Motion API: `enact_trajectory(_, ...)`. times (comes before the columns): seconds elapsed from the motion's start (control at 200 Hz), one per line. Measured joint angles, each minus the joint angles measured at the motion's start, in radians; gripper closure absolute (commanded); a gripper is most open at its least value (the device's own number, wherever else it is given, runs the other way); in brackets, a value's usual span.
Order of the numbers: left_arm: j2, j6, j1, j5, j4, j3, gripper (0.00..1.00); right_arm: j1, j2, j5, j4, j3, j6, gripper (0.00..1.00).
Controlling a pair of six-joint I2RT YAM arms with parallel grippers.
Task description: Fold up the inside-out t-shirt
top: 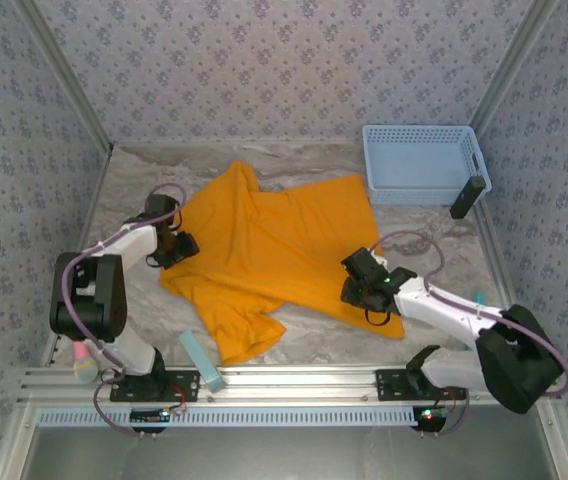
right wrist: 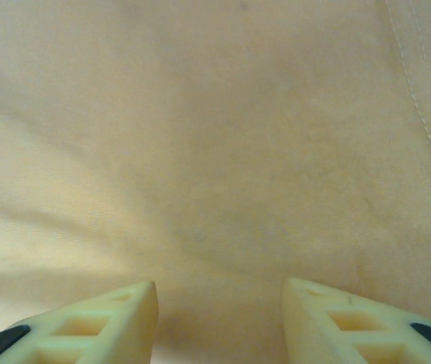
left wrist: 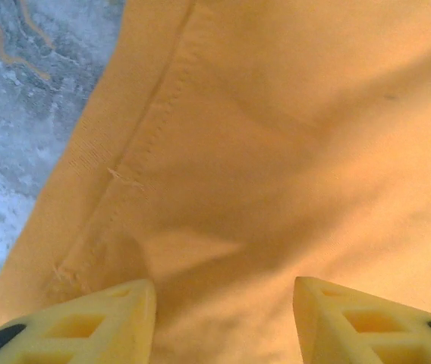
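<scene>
The t-shirt point(top: 264, 250) lies spread flat on the table point(top: 419, 228). Its long axis seems to run left to right, with one sleeve pointing away from us and the other toward the arm bases. We read everything else from the shirt.

The left gripper point(top: 176, 247) sits at the shirt's left edge. In the left wrist view, the left gripper point(left wrist: 223, 292) has its fingers parted and pinches nothing. A stitched band of the shirt point(left wrist: 276, 152) runs just ahead of them, with bare table beyond that edge.

The right gripper point(top: 357, 285) is over the shirt's right part, in from the right-hand hem. In the right wrist view, the right gripper point(right wrist: 219, 292) is also spread, with plain cloth point(right wrist: 200, 152) under it and a seam off to its right. It holds nothing.

Each arm is therefore nearest its own end of the shirt, and we judge that a fold across the long axis suits them both.

Little stands in the way:
- The blue basket point(top: 419, 188) is past the shirt's far right corner, close to it.
- A dark object point(top: 467, 197) leans at the basket's right side.
- A teal object point(top: 202, 362) lies just short of the near sleeve, and dragged cloth could catch it.
</scene>
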Motion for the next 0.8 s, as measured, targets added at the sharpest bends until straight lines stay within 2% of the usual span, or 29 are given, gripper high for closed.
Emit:
enact_trajectory(0.12,-0.045,0.005,-0.037,0.012,-0.061,0.102,0.41,-0.038,0.027,0.015,0.043,0.084,-0.070,0.48)
enact_trajectory(0.26,0.032,0.076,-0.075,0.034,-0.048,0.349,0.37,-0.087,0.214,0.030,0.143,0.327,-0.203,0.47)
enact_trajectory(0.445,0.397,0.190,-0.080,0.069,-0.034,0.803,0.38,-0.127,0.455,-0.003,0.220,0.653,-0.296,0.47)
enact_trajectory(0.58,0.677,0.251,-0.076,0.074,-0.074,1.067,0.38,-0.168,0.547,-0.043,0.233,0.745,-0.327,0.47)
enact_trajectory(0.675,0.842,0.268,-0.072,0.039,-0.156,1.237,0.39,-0.188,0.602,-0.058,0.232,0.770,-0.336,0.47)
enact_trajectory(0.8,0.988,0.267,-0.068,-0.040,-0.271,1.406,0.55,-0.203,0.654,-0.075,0.216,0.771,-0.336,0.47)
